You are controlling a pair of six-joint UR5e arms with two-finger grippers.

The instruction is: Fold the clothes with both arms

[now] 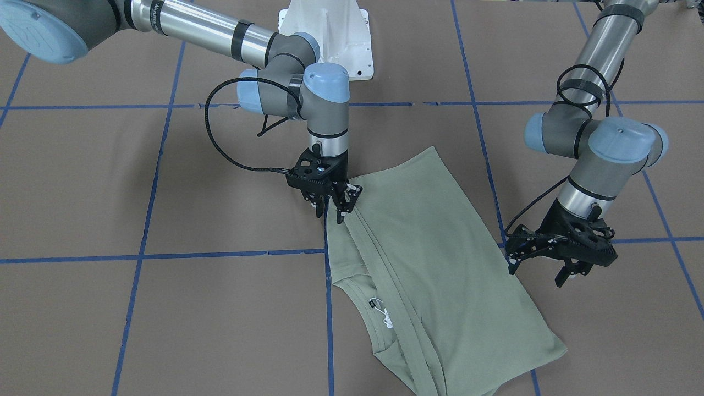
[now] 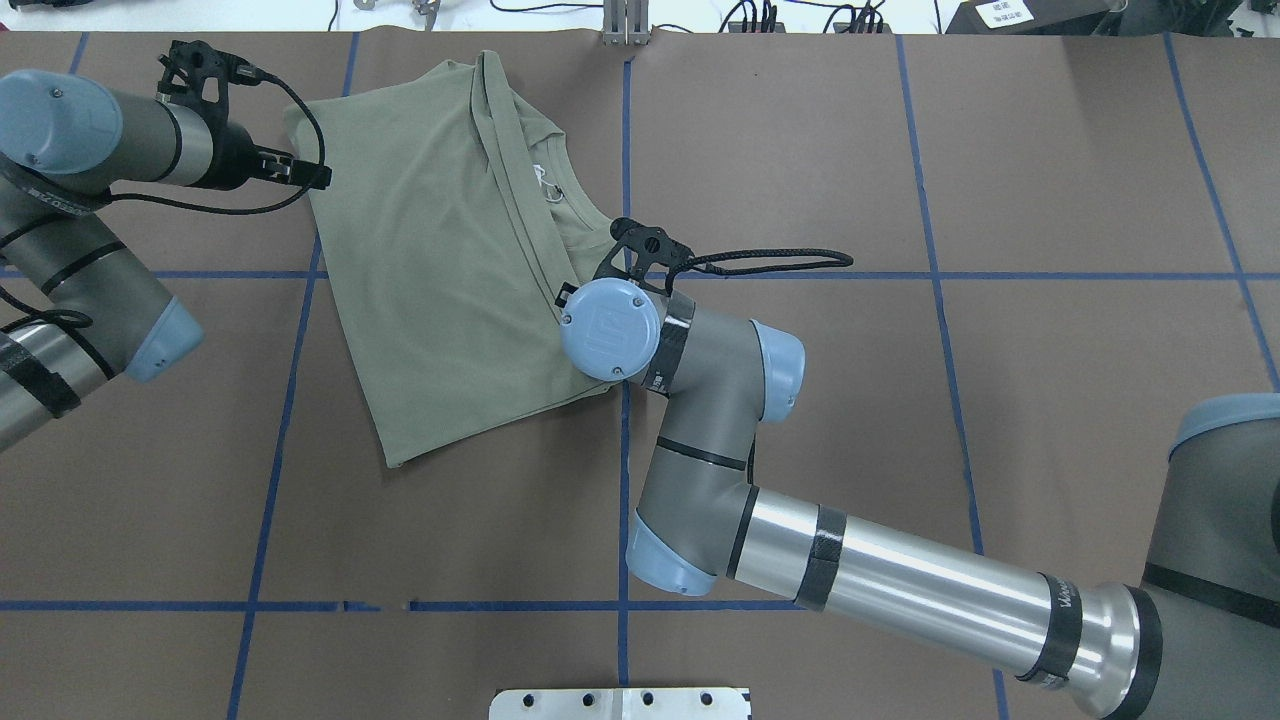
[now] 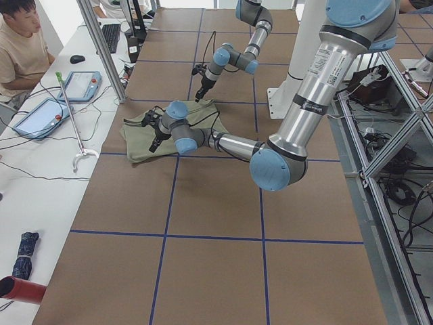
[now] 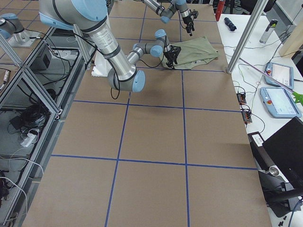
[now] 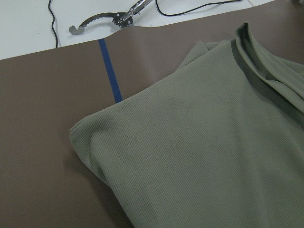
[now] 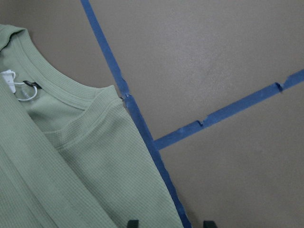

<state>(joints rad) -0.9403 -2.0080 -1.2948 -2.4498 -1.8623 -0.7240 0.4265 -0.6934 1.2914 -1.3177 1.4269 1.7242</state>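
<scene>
The clothes are a single sage-green knit shirt lying folded lengthwise and flat on the brown table, collar and white tag toward the far side from the robot. My right gripper points down at the shirt's edge on the robot's right. In the right wrist view its fingertips stand apart astride that edge of the shirt and a blue tape line, and it is half open and closing. My left gripper hangs open with nothing in it, just off the opposite edge. The left wrist view shows a folded corner of the shirt.
Blue tape lines grid the brown tabletop. The white pedestal base stands behind the right arm. A side table along the far edge holds tablets, cables and a metal tool, and a person sits there.
</scene>
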